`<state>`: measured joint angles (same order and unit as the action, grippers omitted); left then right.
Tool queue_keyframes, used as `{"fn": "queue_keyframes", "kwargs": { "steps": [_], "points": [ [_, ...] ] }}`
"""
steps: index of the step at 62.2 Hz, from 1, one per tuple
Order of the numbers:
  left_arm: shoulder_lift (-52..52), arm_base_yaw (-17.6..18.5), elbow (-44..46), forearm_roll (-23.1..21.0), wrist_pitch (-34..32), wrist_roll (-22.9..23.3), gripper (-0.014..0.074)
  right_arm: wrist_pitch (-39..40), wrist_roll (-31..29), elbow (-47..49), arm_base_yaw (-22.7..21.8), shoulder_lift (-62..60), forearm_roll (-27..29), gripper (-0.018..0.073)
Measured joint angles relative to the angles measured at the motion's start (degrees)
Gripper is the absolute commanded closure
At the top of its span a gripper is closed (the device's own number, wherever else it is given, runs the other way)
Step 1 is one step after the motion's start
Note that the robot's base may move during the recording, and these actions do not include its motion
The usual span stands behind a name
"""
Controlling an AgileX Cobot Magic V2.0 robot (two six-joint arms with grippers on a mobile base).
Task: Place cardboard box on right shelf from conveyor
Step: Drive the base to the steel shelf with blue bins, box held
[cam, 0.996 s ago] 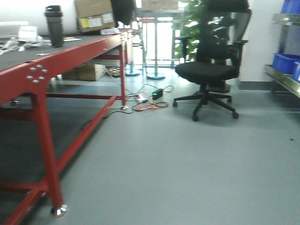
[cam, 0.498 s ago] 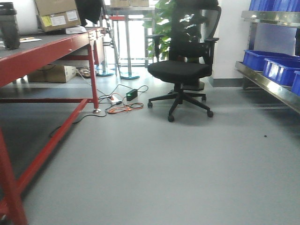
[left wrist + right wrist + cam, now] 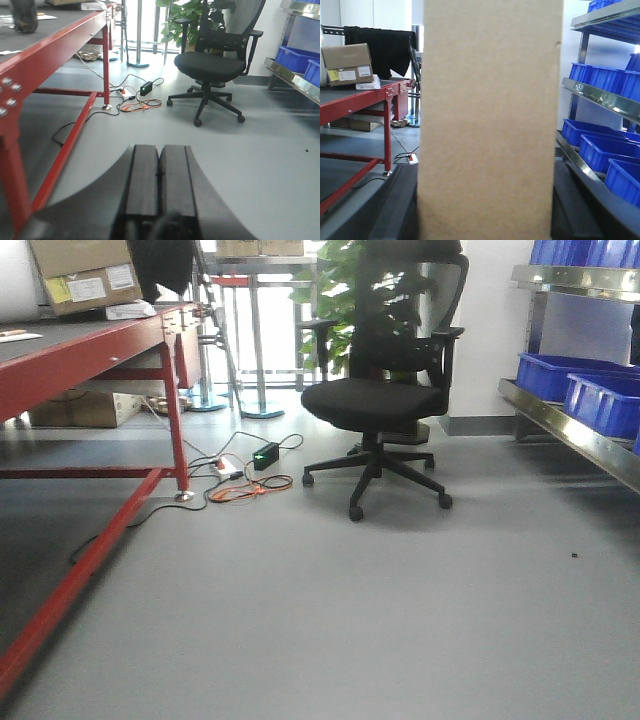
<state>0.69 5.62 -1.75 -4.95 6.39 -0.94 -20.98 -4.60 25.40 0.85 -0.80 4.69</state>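
The tan cardboard box (image 3: 487, 125) fills the middle of the right wrist view, standing upright between the dark fingers (image 3: 395, 205) of my right gripper (image 3: 485, 205), which is shut on it. The right shelf (image 3: 600, 97), shiny steel, runs along the right side; its lip (image 3: 575, 430) also shows in the front view. The conveyor (image 3: 60, 340), a dark belt on a red frame, lies at the left. My left gripper (image 3: 160, 150) hovers over the grey floor, shut with nothing in it.
A black office chair (image 3: 375, 400) stands mid-floor ahead. Cables and a power strip (image 3: 245, 475) lie by the conveyor's leg. Blue bins (image 3: 590, 390) sit on the shelf. A labelled box (image 3: 85, 275) rests on the conveyor, and a plant (image 3: 345, 290) stands behind the chair.
The front view has swung right: the conveyor and chair slid left, and the steel shelf with blue bins shows a little more on the right.
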Motion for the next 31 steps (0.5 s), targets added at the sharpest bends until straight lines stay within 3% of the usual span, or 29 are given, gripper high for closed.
{"fn": "queue_keyframes", "kwargs": {
  "steps": [31],
  "points": [
    [0.0, 0.0, 0.0, 0.0, 0.0, 0.0, 0.0715, 0.0, 0.0, 0.0, 0.0, 0.0, 0.13, 0.0247]
  ]
}}
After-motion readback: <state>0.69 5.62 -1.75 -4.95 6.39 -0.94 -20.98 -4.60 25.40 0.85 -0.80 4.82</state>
